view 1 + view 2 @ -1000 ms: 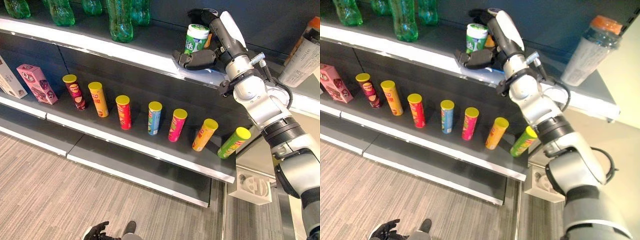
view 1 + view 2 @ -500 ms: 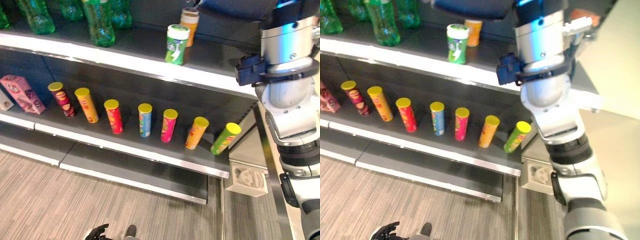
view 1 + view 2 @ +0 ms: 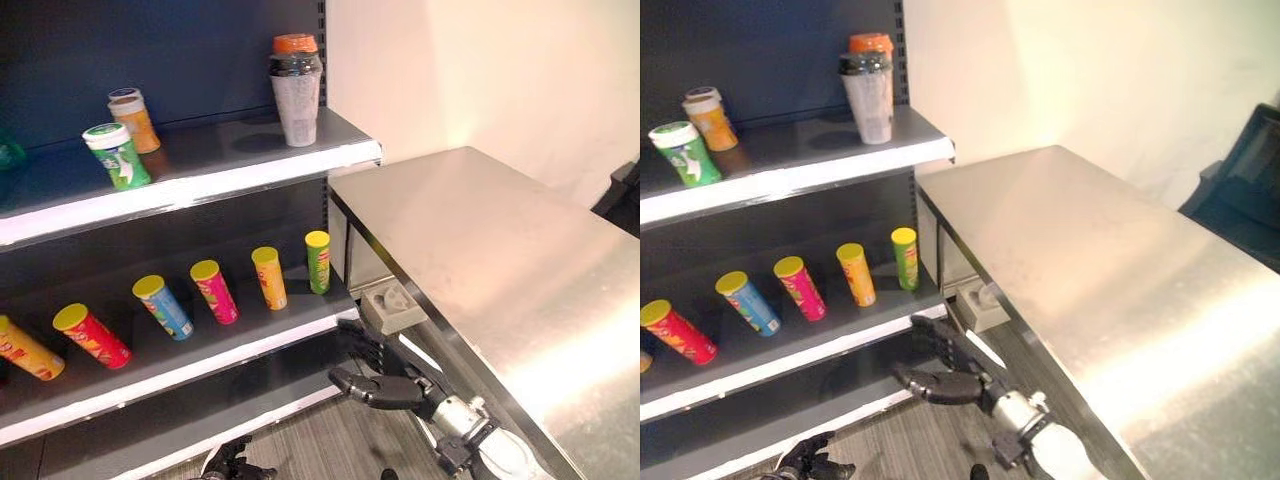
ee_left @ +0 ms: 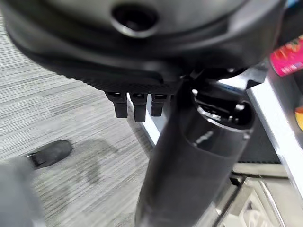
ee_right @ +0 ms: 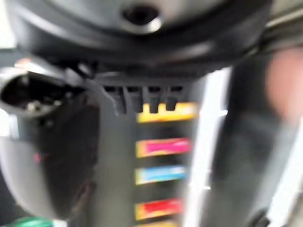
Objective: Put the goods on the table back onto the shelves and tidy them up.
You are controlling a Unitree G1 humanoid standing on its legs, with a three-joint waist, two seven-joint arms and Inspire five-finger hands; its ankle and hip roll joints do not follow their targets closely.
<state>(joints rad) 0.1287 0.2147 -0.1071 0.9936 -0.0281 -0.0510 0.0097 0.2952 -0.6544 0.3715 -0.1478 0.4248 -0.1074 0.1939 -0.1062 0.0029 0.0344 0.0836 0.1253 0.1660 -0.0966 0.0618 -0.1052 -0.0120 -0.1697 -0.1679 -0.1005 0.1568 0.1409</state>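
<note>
A green-and-white jar (image 3: 117, 157) stands on the top shelf (image 3: 250, 170), with an orange jar (image 3: 133, 120) behind it and a tall shaker bottle with an orange lid (image 3: 297, 90) to the right. My right hand (image 3: 385, 378) is held out in front of the middle shelf's right end, open and holding nothing. In its wrist view its fingers (image 5: 147, 97) point at the row of tube cans (image 5: 163, 147). My left hand (image 3: 232, 466) hangs well above the floor, fingers relaxed and empty.
Several tube cans (image 3: 214, 291) lean in a row on the middle shelf, the green one (image 3: 318, 261) at the right end. A bare steel table (image 3: 480, 260) stands right of the shelves. A white box (image 3: 397, 303) sits on the floor between them.
The camera has swung right, bringing the steel table into view. My right hand left the green-and-white jar on the top shelf and dropped down to the height of the middle shelf.
</note>
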